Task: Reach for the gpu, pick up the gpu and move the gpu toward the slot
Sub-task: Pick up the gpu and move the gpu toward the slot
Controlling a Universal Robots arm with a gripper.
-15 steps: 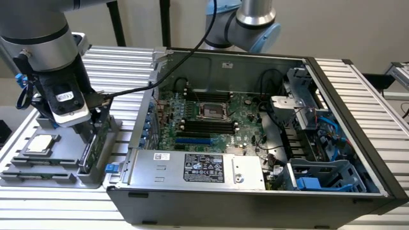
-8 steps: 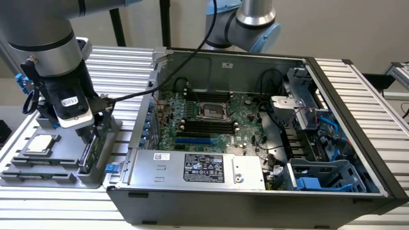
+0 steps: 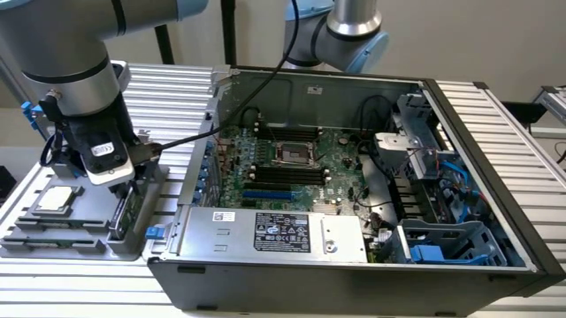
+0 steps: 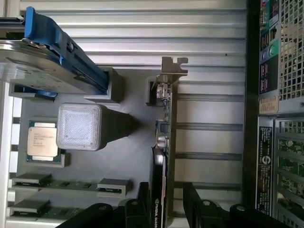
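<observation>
Wrist view gives me the claw [image 4: 166, 191] with its fingers apart, straddling the gpu [image 4: 167, 124] — the card stands on edge in the grey holder [image 4: 133, 156], silver bracket at the far end, with a sliver of gap beside one finger. On the exterior view, claw and card sit at the lower left of the frame, on the table [image 3: 177, 86] just beside the open computer case [image 3: 354, 281].

We see a ribbed aluminium table [image 3: 172, 86] made of long silver slats. Two things rest directly on it. A grey moulded parts tray [image 3: 75, 253] sits toward the exterior view's left, and just beside it an open black computer case [image 3: 354, 288] lies on its side, spanning the middle and right.
</observation>
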